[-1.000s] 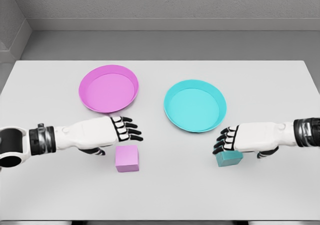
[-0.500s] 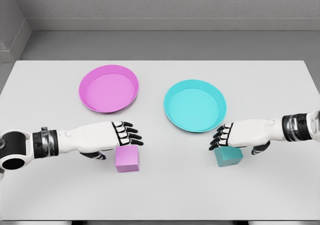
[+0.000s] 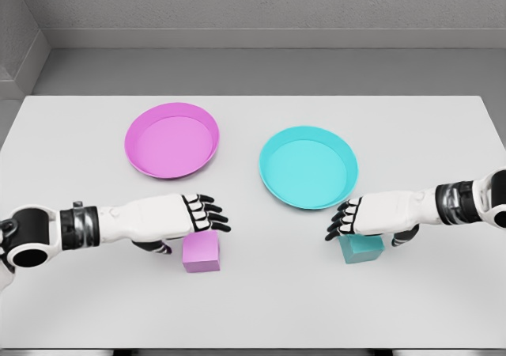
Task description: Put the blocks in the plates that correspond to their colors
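A pink block (image 3: 202, 253) lies on the white table (image 3: 253, 308), in front of the pink plate (image 3: 171, 140). My left hand (image 3: 204, 215) hovers just behind and over the block's top edge with fingers spread, holding nothing. A teal block (image 3: 361, 248) sits in front of the teal plate (image 3: 308, 167). Over its top rests my right hand (image 3: 341, 221), fingers extended leftward and relaxed; the palm covers the block's back part, and no grasp shows.
Both plates hold nothing and sit side by side at mid-table. A grey wall and floor strip lie behind the table's far edge.
Both hands have shifted slightly toward the middle: the left hand moved down and right over the pink block, the right hand moved left and up over the teal block. The blocks stayed put.
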Controlling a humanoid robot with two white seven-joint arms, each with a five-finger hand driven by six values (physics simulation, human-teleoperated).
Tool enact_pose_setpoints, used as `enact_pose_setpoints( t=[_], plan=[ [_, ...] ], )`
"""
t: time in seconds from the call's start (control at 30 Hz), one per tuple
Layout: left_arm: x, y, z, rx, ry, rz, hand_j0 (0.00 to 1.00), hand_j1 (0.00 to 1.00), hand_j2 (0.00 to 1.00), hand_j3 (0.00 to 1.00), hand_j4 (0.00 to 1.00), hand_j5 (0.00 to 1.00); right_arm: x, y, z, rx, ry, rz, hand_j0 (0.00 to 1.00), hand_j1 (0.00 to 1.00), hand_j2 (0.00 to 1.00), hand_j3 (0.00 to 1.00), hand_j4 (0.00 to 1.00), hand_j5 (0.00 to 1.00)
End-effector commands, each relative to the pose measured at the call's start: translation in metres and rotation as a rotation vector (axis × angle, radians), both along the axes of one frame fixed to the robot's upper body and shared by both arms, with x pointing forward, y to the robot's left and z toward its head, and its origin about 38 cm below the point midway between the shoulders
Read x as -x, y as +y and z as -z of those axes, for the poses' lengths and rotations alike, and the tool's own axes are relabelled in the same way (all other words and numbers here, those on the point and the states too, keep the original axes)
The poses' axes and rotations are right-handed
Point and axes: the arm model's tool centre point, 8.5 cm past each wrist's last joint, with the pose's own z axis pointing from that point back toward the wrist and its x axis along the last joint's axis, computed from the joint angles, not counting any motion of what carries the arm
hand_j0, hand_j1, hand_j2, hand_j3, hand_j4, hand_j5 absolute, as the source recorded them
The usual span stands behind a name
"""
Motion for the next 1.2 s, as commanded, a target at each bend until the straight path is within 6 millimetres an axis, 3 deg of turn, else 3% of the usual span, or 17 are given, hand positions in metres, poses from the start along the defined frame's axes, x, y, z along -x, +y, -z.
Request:
enact_pose_setpoints(
  t=[0.0,1.17],
  plan=[
    [-0.001,-0.001,0.002,0.006,0.008,-0.004,1.00,1.00,1.00,1.00,1.00,1.00,-0.002,-0.002,0.001,0.002,0.001,0.009,1.00,1.00,1.00,1.00,1.00,1.00],
    [-0.004,-0.010,0.025,-0.010,0.057,-0.004,1.00,1.00,1.00,1.00,1.00,1.00,-0.002,0.014,0.026,0.030,0.008,-0.026,1.00,1.00,1.00,1.00,1.00,1.00]
  ],
)
